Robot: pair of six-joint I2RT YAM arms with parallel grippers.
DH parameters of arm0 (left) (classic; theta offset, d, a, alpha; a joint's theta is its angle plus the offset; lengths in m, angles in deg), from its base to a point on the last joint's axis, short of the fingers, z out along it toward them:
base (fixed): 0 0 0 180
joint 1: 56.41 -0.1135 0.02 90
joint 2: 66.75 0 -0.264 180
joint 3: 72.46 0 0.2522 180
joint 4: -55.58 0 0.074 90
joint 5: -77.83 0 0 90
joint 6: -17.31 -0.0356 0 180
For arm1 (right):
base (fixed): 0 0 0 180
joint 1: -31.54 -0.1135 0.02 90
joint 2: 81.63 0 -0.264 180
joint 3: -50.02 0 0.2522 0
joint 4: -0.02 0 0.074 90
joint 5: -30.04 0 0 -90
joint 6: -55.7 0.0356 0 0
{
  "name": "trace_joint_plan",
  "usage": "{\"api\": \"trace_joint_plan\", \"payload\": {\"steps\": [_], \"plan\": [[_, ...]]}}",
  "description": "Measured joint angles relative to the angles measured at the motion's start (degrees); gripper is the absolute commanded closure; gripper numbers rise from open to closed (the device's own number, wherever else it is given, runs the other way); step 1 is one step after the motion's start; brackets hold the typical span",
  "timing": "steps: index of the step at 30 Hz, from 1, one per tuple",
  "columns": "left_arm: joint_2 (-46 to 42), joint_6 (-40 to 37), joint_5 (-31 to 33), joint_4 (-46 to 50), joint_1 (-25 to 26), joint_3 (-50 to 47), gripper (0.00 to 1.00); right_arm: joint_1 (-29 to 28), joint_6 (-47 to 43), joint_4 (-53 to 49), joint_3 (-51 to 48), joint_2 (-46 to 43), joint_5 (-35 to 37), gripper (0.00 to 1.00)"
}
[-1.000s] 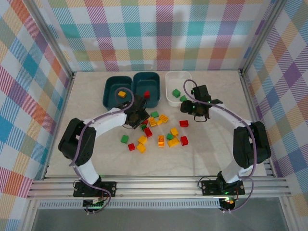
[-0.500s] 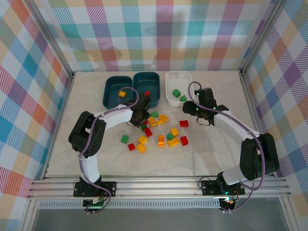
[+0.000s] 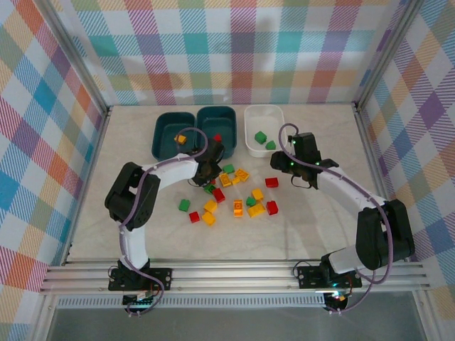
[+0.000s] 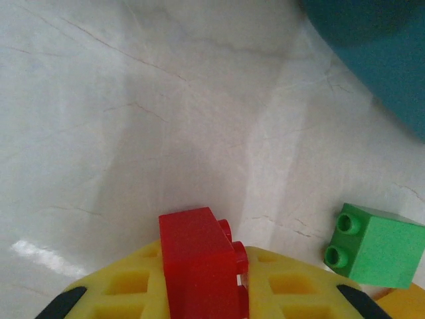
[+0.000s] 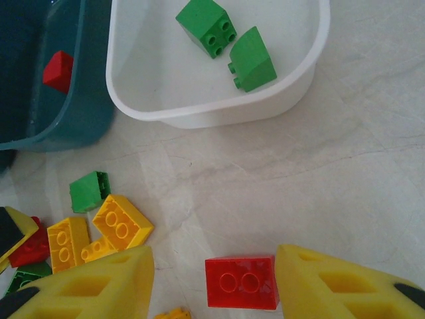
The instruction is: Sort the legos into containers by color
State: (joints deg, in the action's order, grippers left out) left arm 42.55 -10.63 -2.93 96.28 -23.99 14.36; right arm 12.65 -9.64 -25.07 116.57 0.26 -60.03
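Near a teal bin [image 4: 378, 53], left jaws clench a red brick [image 4: 199, 266]; right jaws gape.

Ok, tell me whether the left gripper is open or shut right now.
Shut, on a red brick: the left wrist view shows the brick pinched between the yellow fingers of the left gripper.

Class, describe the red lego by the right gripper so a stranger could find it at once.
Find the white bin at the right end of the row of containers. On the table just in front of it lies a red lego, studs up. It sits alone, between the right gripper's open fingers.
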Motion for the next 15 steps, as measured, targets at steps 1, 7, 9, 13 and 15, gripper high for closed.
{"api": "trace_joint_plan", "payload": {"steps": [1, 7, 9, 13, 15], "plan": [[-0.98, -0.55, 0.28, 0.46, -0.04, 0.00, 0.88, 0.00, 0.04, 0.13, -0.02, 0.00, 0.00, 0.49], [-7.65, -6.27, 1.33, 3.63, -0.66, 4.55, 0.88, 0.00, 0.26, 1.46, -0.59, 0.00, -0.02, 0.49], [-7.19, -8.79, 1.07, 4.35, -1.44, 9.64, 0.88, 0.00, 0.44, 1.84, -0.79, 0.00, 0.00, 0.49], [-0.46, -14.05, -0.63, 6.34, -4.13, 24.41, 0.88, 0.00, 1.18, 3.74, -2.36, -0.57, 0.50, 0.50], [5.44, -16.85, -1.53, 6.91, -5.29, 32.17, 0.88, 0.00, 2.01, 5.62, -4.31, -1.16, 1.29, 0.50]]}}
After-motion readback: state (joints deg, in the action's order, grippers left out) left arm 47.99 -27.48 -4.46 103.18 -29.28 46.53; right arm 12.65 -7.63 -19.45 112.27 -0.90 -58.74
